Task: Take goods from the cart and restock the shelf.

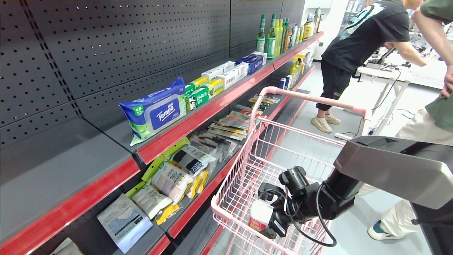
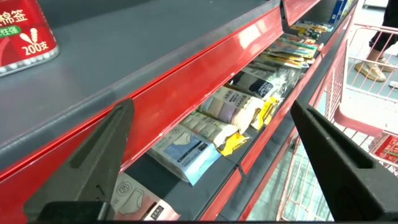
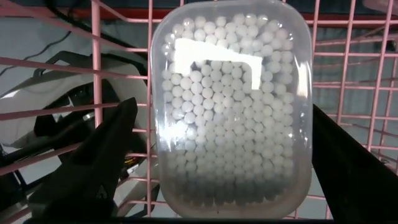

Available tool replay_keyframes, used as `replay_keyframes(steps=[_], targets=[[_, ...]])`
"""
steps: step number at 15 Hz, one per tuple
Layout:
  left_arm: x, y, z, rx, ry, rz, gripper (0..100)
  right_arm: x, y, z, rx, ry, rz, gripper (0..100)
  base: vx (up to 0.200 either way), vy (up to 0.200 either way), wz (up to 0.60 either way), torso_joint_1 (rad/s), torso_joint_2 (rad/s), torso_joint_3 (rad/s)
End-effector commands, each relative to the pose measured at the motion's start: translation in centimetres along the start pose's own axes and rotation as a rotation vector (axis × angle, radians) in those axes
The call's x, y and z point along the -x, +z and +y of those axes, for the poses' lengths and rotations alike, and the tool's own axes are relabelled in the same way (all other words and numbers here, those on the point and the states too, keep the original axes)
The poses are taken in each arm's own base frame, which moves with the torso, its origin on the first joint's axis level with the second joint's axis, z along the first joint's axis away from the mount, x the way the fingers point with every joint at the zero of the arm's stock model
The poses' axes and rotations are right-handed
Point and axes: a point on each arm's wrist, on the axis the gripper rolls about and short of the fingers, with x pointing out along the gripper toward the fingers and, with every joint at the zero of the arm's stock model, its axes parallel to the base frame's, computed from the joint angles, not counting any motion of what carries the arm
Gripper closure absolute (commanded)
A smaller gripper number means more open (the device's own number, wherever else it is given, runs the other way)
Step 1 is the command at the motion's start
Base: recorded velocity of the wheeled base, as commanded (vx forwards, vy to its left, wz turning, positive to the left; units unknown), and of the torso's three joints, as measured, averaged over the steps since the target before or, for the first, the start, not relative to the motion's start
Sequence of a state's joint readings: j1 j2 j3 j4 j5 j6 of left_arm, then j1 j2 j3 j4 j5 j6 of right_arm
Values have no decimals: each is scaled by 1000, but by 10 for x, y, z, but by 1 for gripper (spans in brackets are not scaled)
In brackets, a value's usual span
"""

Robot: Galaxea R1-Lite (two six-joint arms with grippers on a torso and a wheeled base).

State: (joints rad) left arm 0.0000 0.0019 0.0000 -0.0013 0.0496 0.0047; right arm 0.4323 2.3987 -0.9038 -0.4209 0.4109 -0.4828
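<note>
A tub of cotton swabs (image 3: 231, 106), with a clear lid over white tips, stands in the pink wire cart (image 1: 229, 198). In the head view the tub (image 1: 260, 213) shows a white top and a red label. My right gripper (image 3: 221, 168) is down in the cart, open, one finger on each side of the tub; in the head view the right gripper (image 1: 266, 221) is at the cart's near corner. My left gripper (image 2: 211, 168) hangs open over the front of the grey shelf (image 2: 155, 56). A second red-labelled swab tub (image 2: 22, 31) stands on that shelf.
A blue wipes pack (image 1: 154, 111), small boxes (image 1: 226, 76) and bottles (image 1: 272, 35) line the shelf farther along. Packs of soft goods (image 1: 170, 180) fill the lower shelf. Two people stand by a white table (image 1: 382, 76) beyond the cart.
</note>
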Motion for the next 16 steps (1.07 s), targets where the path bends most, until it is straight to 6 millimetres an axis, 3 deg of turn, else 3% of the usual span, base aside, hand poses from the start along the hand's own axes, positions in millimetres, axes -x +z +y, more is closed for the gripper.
replay_keyframes(steps=[1, 5, 6, 13, 16], targets=[[0, 0, 0, 0, 1, -1, 0, -1, 0, 0, 2, 0, 1, 0, 0, 0, 0, 0, 0, 0], [0, 0, 0, 0, 1, -1, 0, -3, 0, 0, 6, -6, 10, 0, 0, 0, 0, 0, 0, 0], [0, 0, 0, 0, 1, -1, 0, -4, 0, 0, 5, -7, 8, 100, 0, 0, 0, 0, 0, 0], [0, 0, 0, 0, 1, -1, 0, 0, 0, 2, -46, -7, 6, 100, 0, 0, 0, 0, 0, 0], [0, 0, 0, 0, 1, -1, 0, 33, 11, 5, -102, -50, -47, 100, 0, 0, 0, 0, 0, 0]])
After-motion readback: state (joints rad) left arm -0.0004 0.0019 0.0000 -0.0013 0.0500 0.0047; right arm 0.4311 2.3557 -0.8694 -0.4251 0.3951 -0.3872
